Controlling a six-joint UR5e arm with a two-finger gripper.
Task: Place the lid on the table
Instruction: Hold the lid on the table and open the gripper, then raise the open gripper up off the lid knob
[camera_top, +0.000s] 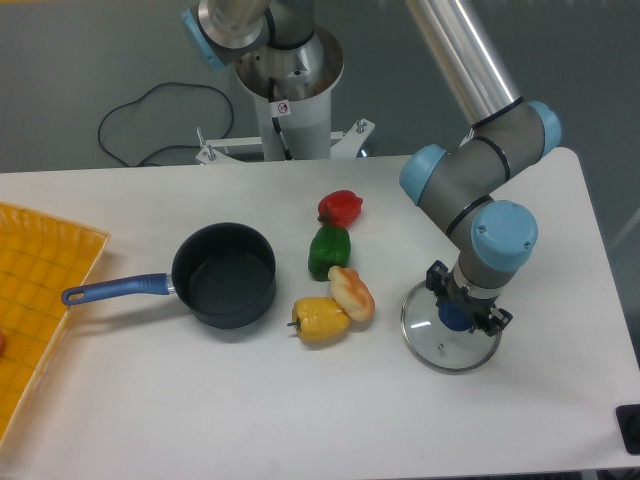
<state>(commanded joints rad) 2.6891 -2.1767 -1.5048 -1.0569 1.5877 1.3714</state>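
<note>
Table (560, 400) edge near lid (432, 342), seemingly.

Open white table (560, 240) runs from twelve round to six o'clock of the lid (440, 345). At nine o'clock the peach-coloured bread roll and yellow pepper (320, 320) crowd near; green pepper (329, 251) and red pepper (341, 208) block ten o'clock. The saucepan (224, 274) sits well beyond.
</note>
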